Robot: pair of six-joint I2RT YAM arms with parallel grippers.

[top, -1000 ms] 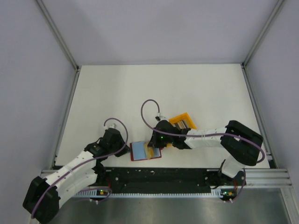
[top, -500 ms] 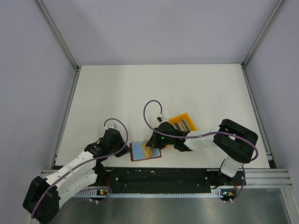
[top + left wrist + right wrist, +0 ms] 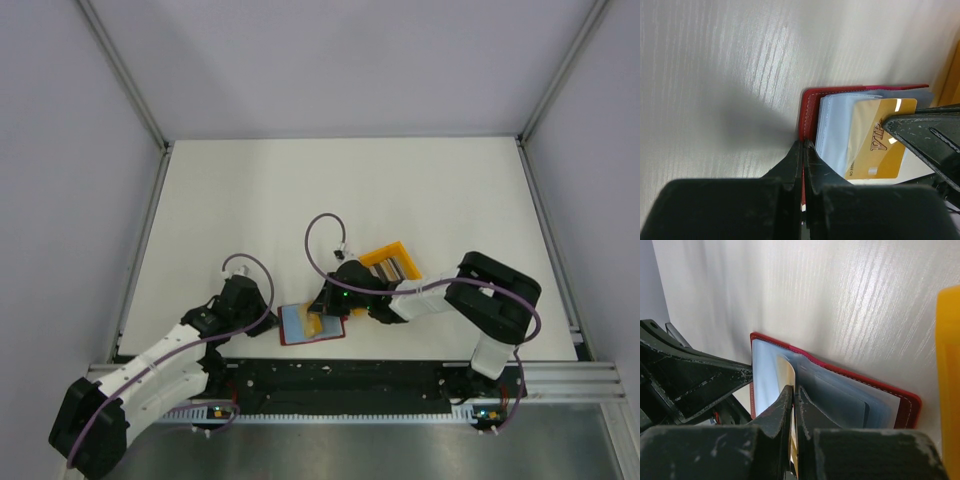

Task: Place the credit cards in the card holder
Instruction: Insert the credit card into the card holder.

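The card holder (image 3: 809,107) lies open on the desk (image 3: 715,75), near its front edge. Its red cover edge is clamped in the left fingers (image 3: 796,155) — the right fingers (image 3: 787,397) are pinched on a gold card (image 3: 875,140) over the clear sleeves.

— What can I see of the arms on my screen?
— Above the black rail (image 3: 340,375), the left arm (image 3: 165,355) and the right arm (image 3: 430,298) both have white links and black joints. I see a thin purple cable (image 3: 312,235) on each, and a small green light (image 3: 346,294) on the right wrist.
— And the fingers (image 3: 790,167)?
— Black, wedge-shaped, with pale scratches.
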